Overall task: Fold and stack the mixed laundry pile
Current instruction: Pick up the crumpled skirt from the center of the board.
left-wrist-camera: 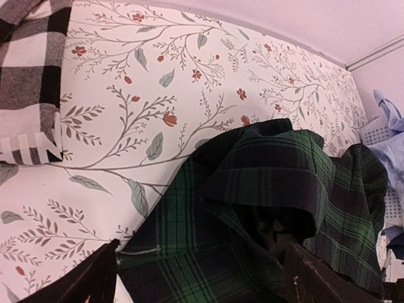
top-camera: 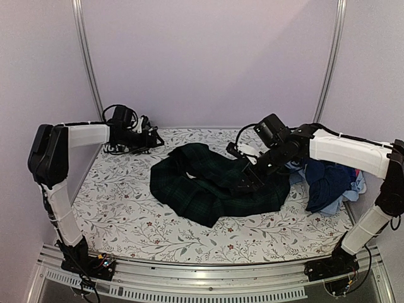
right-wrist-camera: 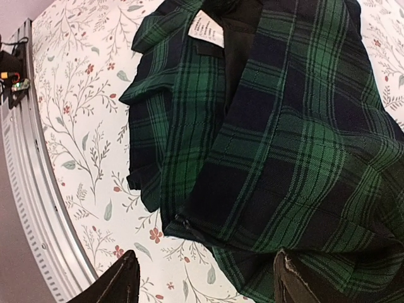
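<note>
Dark green-navy plaid garment (top-camera: 211, 186) lies crumpled about mid-surface, a bit toward 3 o'clock in the top view, on the floral surface (top-camera: 120, 202). Right fingers (right-wrist-camera: 117, 283) are apart, down over the plaid's 3 o'clock side. The right wrist view shows plaid cloth filling only part of the space under and between them; can't tell if the tips touch it, but they are not clamped on it. A white label (right-wrist-camera: 207, 28) shows at a folded edge of the plaid, 12 o'clock in that view. Left fingers (left-wrist-camera: 88, 284) are apart too, gripping nothing, at the 10 o'clock back corner of the surface, near the plaid but apart from it in the top view. In the left wrist view the black-and-white checked shirt (left-wrist-camera: 31, 69) is at 10 o'clock, lying on the surface, with bare floral print between it and the plaid. Rest of the laundry pile (top-camera: 331, 189) is heaped at the 3 o'clock edge under the right arm: navy piece (top-camera: 322, 173) on top, light blue piece (top-camera: 358, 187) on its outer side. Can't tell whether the heap touches the plaid. Metal rail (top-camera: 202, 278) runs along the 6 o'clock edge, arm bases on it.
</note>
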